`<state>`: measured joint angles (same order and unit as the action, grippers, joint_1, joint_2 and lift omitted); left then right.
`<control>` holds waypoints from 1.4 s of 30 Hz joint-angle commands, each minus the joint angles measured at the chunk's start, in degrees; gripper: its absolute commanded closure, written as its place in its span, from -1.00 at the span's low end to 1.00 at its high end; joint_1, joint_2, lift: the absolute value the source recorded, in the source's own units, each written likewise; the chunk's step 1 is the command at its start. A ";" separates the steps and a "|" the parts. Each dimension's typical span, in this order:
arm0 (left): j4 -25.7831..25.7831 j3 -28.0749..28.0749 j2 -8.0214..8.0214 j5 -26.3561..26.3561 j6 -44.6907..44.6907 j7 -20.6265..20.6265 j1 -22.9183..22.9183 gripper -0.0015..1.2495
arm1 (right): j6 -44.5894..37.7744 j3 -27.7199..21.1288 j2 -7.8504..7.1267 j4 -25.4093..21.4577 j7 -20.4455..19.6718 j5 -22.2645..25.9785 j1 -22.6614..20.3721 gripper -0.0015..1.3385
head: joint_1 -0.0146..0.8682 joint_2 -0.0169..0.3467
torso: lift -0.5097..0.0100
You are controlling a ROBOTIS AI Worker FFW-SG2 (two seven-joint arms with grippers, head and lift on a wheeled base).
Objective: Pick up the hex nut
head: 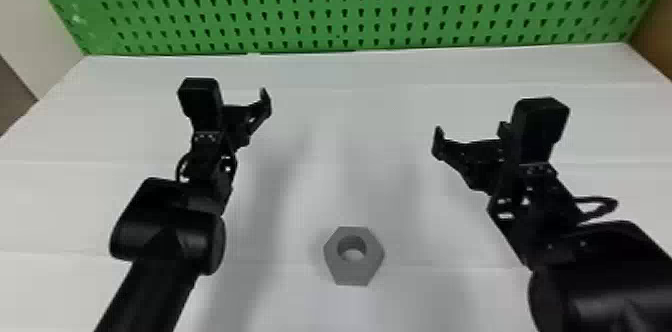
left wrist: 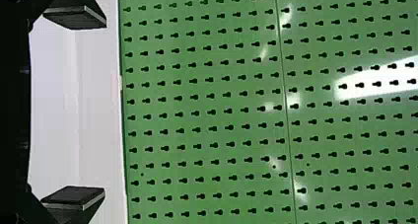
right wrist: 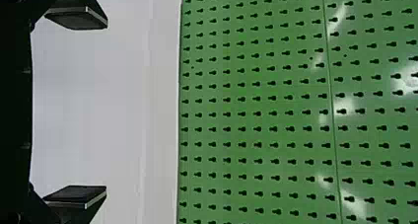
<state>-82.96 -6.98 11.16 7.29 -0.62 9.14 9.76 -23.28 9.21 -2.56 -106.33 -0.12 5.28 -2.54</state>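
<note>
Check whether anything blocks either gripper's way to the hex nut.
Nothing visible does. In the head view, only the white table's surface shows between the left gripper, the right gripper and the hex nut, which lies flat on it.

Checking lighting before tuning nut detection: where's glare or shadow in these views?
Head view: soft shadows on the white table, beyond and left of the hex nut; left wrist view: broad white glare plus smaller patches on the green pegboard; right wrist view: scattered glare patches there too.
</note>
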 commanded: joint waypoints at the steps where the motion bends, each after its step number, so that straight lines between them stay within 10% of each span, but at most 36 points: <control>1: -0.01 0.04 0.00 0.00 0.00 0.00 0.00 -0.86 | -7.13 0.20 -0.07 -1.87 1.35 0.26 1.48 -0.82 | 0.81 -0.12 | 0.61; 25: 0.08 0.74 0.00 -1.58 0.00 0.00 1.05 -0.86 | -48.53 2.22 -0.43 -7.05 3.29 4.74 12.29 -0.82 | 0.81 -0.12 | 0.61; 42: 1.05 1.00 0.00 -2.72 0.00 0.00 2.46 -0.86 | -60.66 3.63 -0.69 -5.12 3.29 7.99 16.86 -0.82 | 0.81 -0.12 | 0.61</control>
<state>-82.38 -5.94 11.16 4.82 -0.54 9.14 11.62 -82.06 12.77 -3.06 -112.72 3.16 11.55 13.40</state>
